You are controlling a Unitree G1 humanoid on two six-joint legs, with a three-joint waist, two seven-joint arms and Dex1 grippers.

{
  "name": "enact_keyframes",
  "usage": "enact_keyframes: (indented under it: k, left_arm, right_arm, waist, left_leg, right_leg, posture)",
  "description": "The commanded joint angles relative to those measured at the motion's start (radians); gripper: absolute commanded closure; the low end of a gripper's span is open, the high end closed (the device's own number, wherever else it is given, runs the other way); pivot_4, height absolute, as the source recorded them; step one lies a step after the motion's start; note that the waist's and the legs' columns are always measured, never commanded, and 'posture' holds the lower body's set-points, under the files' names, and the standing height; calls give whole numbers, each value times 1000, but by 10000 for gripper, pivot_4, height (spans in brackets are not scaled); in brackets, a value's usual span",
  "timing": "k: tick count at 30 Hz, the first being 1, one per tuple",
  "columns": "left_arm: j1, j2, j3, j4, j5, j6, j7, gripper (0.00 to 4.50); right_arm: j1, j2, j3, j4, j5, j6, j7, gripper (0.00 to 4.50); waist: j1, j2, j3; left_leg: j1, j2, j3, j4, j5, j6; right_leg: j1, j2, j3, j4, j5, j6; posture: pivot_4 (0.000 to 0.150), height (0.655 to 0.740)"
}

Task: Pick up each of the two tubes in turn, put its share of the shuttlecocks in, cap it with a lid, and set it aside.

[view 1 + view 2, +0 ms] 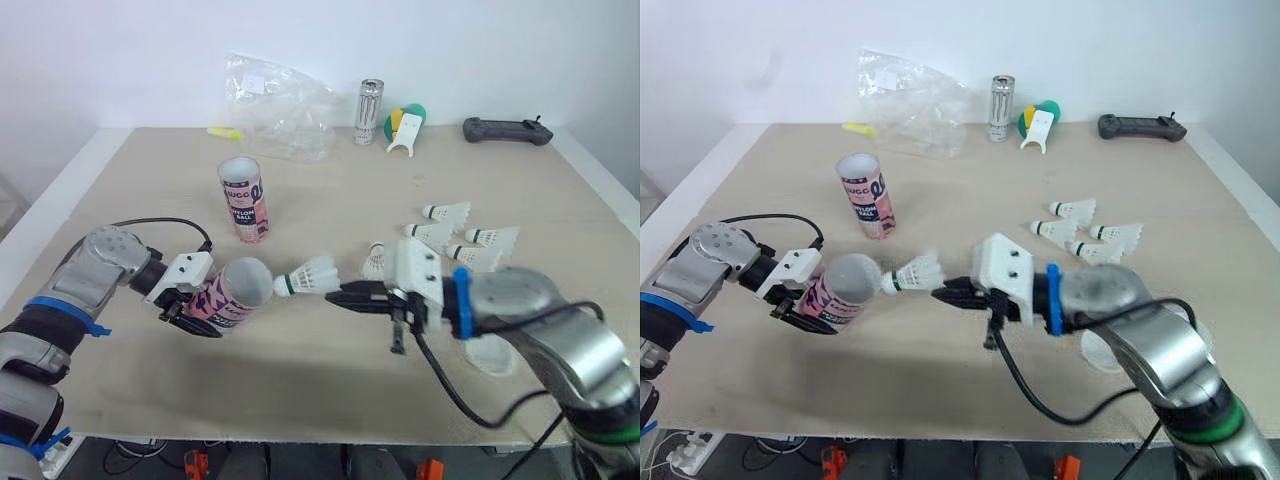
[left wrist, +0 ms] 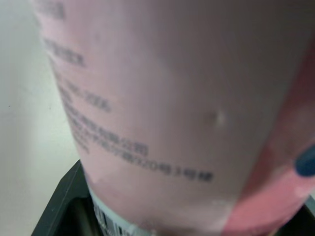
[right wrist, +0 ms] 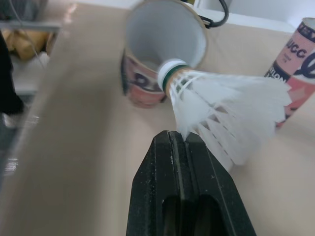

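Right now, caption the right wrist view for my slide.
Right gripper, jaws shut on a shuttlecock, aims its cork at the tube mouth.

Plastic bag (image 1: 275, 110), can (image 1: 369, 111) and black controller (image 1: 505, 130) sit far back on the table (image 1: 330, 370).

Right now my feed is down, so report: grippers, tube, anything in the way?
Left gripper shut on tube, mouth facing right. Right gripper shut on shuttlecock, cork at tube mouth. Nothing between them.

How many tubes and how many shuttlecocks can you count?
Tubes: 2 (held tube in left gripper, standing tube)
Shuttlecocks: 6 (held shuttlecock in right gripper, five loose shuttlecocks on the table)
Total: 8
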State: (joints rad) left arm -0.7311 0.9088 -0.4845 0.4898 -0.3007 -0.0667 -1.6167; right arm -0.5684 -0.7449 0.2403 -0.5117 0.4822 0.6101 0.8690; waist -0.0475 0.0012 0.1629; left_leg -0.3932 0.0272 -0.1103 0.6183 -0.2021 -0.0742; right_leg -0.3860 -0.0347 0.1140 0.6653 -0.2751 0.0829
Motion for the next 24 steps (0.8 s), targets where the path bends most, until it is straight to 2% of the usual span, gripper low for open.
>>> enact_keyframes:
  k: [1, 6, 10, 17, 24]
  left_arm:
    - [36, -38, -94, 34, 48, -9, 2, 16660]
    - [40, -51, -98, 81, 56, -43, 2, 16660]
    - [43, -53, -101, 110, 58, -67, 2, 16660]
    - [56, -36, -100, 82, 52, -62, 2, 16660]
    - [70, -18, -90, -10, 37, 1, 2, 16660]
  right_arm:
    - [-122, 62, 44, 49, -36, -57, 59, 44470]
    - [-153, 67, 64, 53, -44, -76, 149, 44470]
    - [-142, 43, 11, 66, -27, -81, 195, 44470]
    - [-168, 31, -44, 109, -22, -87, 223, 44470]
    - [-193, 88, 41, 118, -74, -100, 235, 44470]
  waist:
    - [1, 1, -1]
    - [4, 5, -3]
    - [4, 9, -6]
    - [2, 9, -6]
    - [-1, 9, -6]
  left_leg:
    - [0, 0, 0, 0, 1, 2]
    - [0, 1, -1, -1, 2, 3]
    - [1, 1, -1, -1, 2, 3]
    - [1, 1, -1, -1, 3, 5]
    - [0, 1, -1, -3, 2, 6]
  right_leg:
    - [0, 0, 0, 0, 1, -1]
    - [2, 1, -2, 0, -1, -1]
    - [3, 1, -1, 1, -1, -1]
    - [3, 1, -1, 1, 0, -1]
    - [2, 1, -1, 0, -2, 0]
  posture:
    - [1500, 7400]
    - [1500, 7400]
    - [1500, 7400]
    - [1500, 7400]
    - [1500, 7400]
